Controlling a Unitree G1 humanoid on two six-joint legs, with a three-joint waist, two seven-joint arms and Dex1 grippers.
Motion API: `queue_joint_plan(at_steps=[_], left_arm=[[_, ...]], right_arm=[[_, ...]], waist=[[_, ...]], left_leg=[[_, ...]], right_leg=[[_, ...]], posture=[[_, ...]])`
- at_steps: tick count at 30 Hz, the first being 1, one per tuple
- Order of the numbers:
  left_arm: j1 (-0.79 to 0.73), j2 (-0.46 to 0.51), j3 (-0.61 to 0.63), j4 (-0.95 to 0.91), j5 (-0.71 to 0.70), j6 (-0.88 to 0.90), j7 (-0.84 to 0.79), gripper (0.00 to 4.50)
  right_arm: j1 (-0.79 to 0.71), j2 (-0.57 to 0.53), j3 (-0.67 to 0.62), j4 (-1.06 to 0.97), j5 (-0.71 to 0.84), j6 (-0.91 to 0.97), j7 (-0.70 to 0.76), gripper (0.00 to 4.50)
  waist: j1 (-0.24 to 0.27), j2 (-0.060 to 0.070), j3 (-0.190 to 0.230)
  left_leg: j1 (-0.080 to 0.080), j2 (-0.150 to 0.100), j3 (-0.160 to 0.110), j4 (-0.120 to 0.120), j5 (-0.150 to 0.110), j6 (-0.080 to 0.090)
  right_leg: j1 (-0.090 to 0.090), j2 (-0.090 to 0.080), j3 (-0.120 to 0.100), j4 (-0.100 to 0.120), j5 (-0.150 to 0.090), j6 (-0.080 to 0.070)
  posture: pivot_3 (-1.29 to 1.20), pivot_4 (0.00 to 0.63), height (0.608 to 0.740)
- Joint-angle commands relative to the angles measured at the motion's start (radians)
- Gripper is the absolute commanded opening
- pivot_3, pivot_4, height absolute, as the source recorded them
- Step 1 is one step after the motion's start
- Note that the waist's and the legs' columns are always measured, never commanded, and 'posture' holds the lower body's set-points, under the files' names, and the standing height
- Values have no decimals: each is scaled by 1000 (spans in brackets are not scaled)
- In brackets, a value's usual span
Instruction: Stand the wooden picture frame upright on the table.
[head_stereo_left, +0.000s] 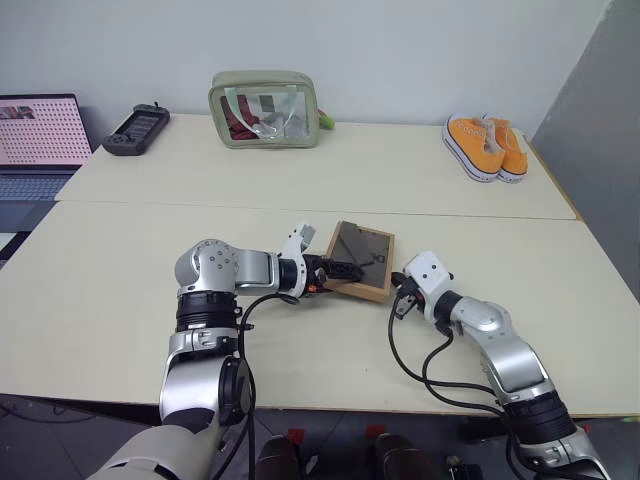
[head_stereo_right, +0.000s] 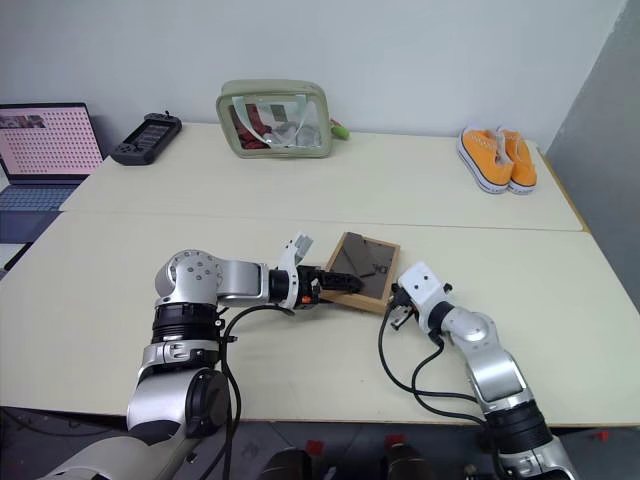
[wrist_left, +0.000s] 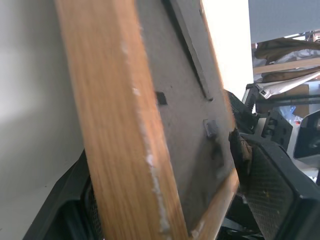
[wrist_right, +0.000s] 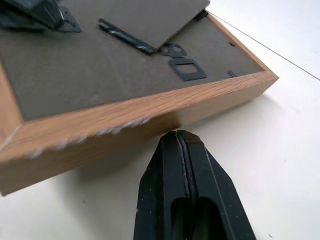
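Picture frame: small rectangular light-wood picture frame (head_stereo_left: 361, 259) lies just below the centre of the left eye view, dark grey-brown back facing up; its left side appears slightly raised, the right side on the pale cream flat surface (head_stereo_left: 300, 180)
Frame back: the right wrist view shows the thin fold-out stand leg (wrist_right: 125, 36) and a small metal hanger plate (wrist_right: 186, 68) on the backing board; no writing can be read on it
Left hand: left hand (head_stereo_left: 337, 272) reaches in from the left of the frame; its black fingers (wrist_left: 272, 185) stand spread, one above the backing and one under the wooden rim, straddling the frame's left edge
Right hand: right hand (head_stereo_left: 398, 293) sits at the frame's lower right corner; its two black fingers are pressed together, tips touching the wooden side rail in the right wrist view, gripping nothing
Surface: a seam (head_stereo_left: 200, 206) runs across it, above the frame in the picture
Pouch: green soft pouch with a clear window (head_stereo_left: 264, 109) stands at upper centre, red and white items inside; well apart from the frame
Shoes: pair of orange canvas shoes with white soles (head_stereo_left: 485, 146) at upper right
Controller: dark handheld game controller (head_stereo_left: 136, 130) at upper left, beside the pouch
Laptop: open laptop (head_stereo_left: 38, 142) at the far left edge; its screen shows a pale pink grid of small marks, too small to read
Brands and writing: none legible on any thing in view
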Motion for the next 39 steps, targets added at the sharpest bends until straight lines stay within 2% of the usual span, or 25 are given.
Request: queue_joint_plan(at_steps=[1, 7, 8, 14, 15, 23, 29, 33, 39], left_arm=[[-31, -9, 19, -17, 2, 3, -18, 2894], [-35, -18, 25, -25, 1, 6, -28, 2894], [-37, -21, 32, -22, -2, 4, -30, 2542], [-39, -28, 46, -27, -6, 13, -46, 1338], [-39, -31, 50, -31, -9, 13, -49, 1291], [-39, -26, 39, -55, -6, -14, -69, 1291], [-62, 64, -51, -116, 61, -305, -204, 1291], [-62, 131, -134, -211, 112, -496, -329, 1291], [-4, 189, -178, -367, 107, -569, -407, 1291]], right_arm=[[14, -25, -22, -25, 3, -24, 7, 0], [47, -81, -44, 0, 3, -54, 11, 0], [48, -85, -46, 1, 5, -56, 10, 0], [42, -78, -43, -4, 4, -54, 6, 0], [40, -75, -42, -4, 4, -54, 5, 0], [39, -73, -41, 0, 0, -60, 4, 0], [62, -127, -103, -32, 28, -55, 30, 0], [64, -171, -180, -91, 96, -35, 76, 0], [-39, -192, -327, -302, 317, 165, 97, 0]], waist=[[0, 0, 0], [1, 0, 0], [1, 0, 0], [2, 0, 0], [2, 0, 0], [2, 0, 0], [6, 0, 1], [8, 1, 1], [8, 2, 3]], left_leg=[[0, 0, 0, 0, 0, 0], [0, 0, 0, 0, 0, 0], [0, 0, 0, 0, 0, 0], [0, 0, 0, 0, 0, 0], [0, 0, 0, 0, 0, 0], [0, 0, 0, 0, 0, 0], [0, 0, 0, 0, 0, 0], [0, 0, 1, -1, 0, 0], [-1, 0, 1, -1, 0, 0]], right_leg=[[0, 0, 0, 0, 0, 0], [0, 0, 0, 0, 0, 0], [0, 0, 0, 0, 0, 0], [0, 0, 0, 0, 0, 0], [0, 0, 0, 0, 0, 0], [0, 0, 0, 0, 0, 0], [0, 0, 0, -1, 0, 0], [0, 0, 1, -1, 0, 0], [0, 0, 1, -3, 0, 0]], posture=[[0, 150, 740], [0, 150, 740], [0, 150, 740], [0, 150, 740], [0, 150, 740], [0, 150, 740], [0, 150, 740], [0, 150, 740], [0, 150, 740]])
